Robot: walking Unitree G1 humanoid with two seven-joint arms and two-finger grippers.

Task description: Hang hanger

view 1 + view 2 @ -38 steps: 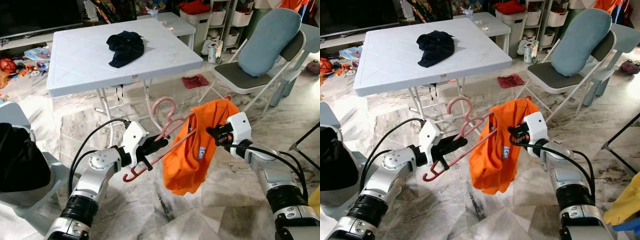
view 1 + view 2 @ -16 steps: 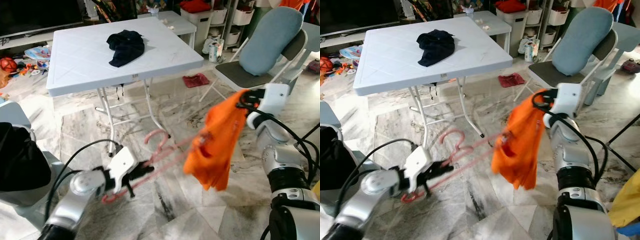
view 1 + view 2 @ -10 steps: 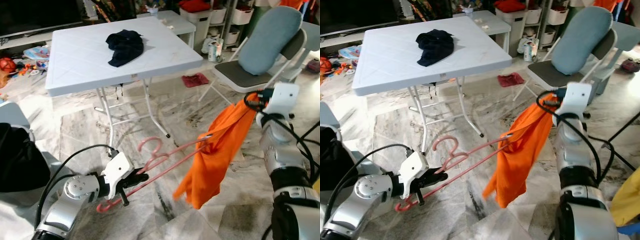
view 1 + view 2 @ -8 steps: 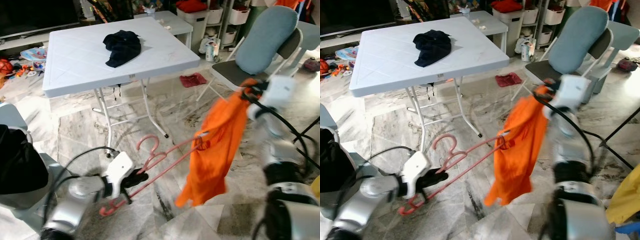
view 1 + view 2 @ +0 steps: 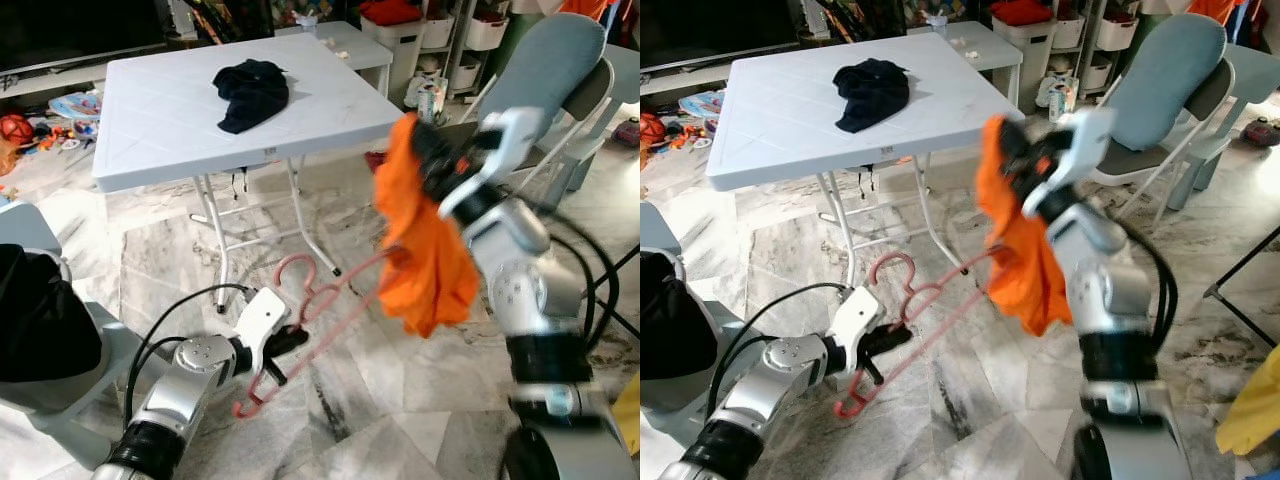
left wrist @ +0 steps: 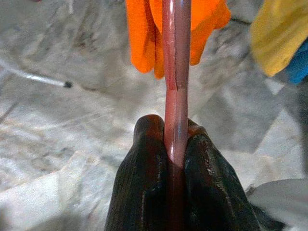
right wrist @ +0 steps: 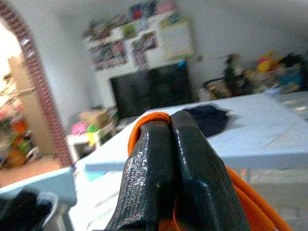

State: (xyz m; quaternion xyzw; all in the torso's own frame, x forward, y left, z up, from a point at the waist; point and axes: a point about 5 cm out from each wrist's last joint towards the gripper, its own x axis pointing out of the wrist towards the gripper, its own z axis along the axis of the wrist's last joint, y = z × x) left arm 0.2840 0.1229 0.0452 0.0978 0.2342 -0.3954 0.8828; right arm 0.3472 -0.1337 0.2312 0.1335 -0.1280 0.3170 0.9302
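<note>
Up and inward swung the right claw (image 5: 432, 160), pinching the orange shirt (image 5: 425, 240); below it, the left claw (image 5: 287, 340) clamped the pink hanger (image 5: 320, 305), its far end hooked into that shirt.

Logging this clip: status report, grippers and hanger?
Left gripper shut on pink hanger, low over floor. Right gripper shut on orange shirt, raised, shirt draped over hanger's far end. White table beyond; path open.

Open marble floor (image 5: 400, 400) is seen between the arms. Passage ahead is blocked by the white table (image 5: 160, 120) and its legs (image 5: 215, 235); on the right by a folding chair (image 5: 545, 110). Mid-space is crossed by the pink hanger (image 5: 320, 310) and hanging orange cloth (image 5: 425, 240).
</note>
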